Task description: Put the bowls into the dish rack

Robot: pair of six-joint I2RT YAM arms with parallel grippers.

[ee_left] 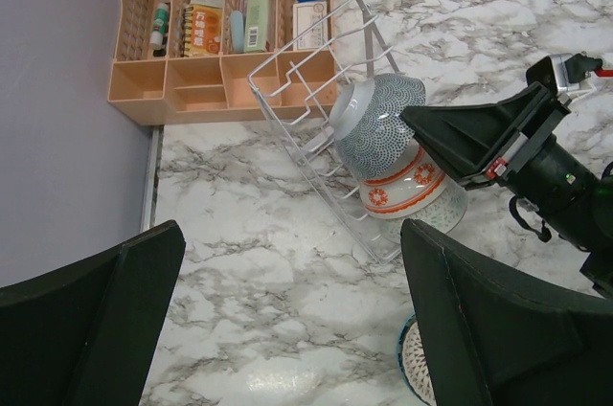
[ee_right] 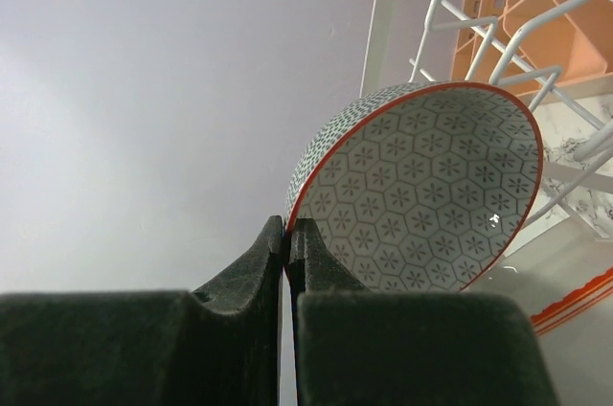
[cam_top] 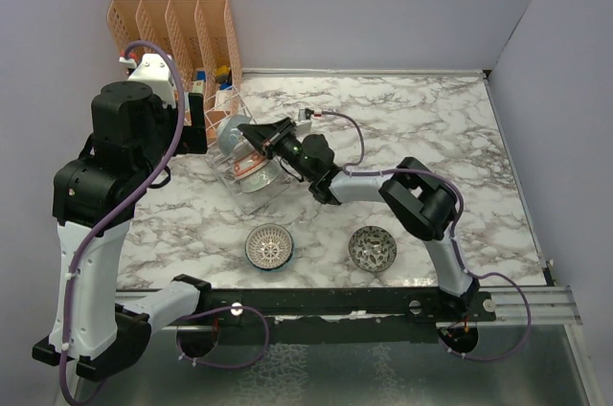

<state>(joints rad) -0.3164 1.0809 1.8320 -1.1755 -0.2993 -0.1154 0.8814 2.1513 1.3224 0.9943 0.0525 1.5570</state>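
My right gripper (cam_top: 253,130) (ee_right: 287,224) is shut on the rim of the grey-white bowl with the red rim (ee_right: 421,195) (ee_left: 381,121) (cam_top: 228,136). It holds the bowl on edge in the tilted wire dish rack (ee_left: 306,80) (cam_top: 226,100). A white bowl with orange-red bands (ee_left: 402,186) lies in the rack just below it, with a pale bowl (ee_left: 450,213) under that. The white lattice bowl (cam_top: 269,246) (ee_left: 414,368) and the green leaf-patterned bowl (cam_top: 372,248) stand on the marble table. My left gripper (ee_left: 287,243) is open and empty, high above the table left of the rack.
The orange slotted organizer (cam_top: 177,28) (ee_left: 192,71) with small items stands against the back wall, touching the rack's far side. Grey walls (cam_top: 48,42) close the left, back and right. The right arm (cam_top: 412,195) stretches across the table's middle.
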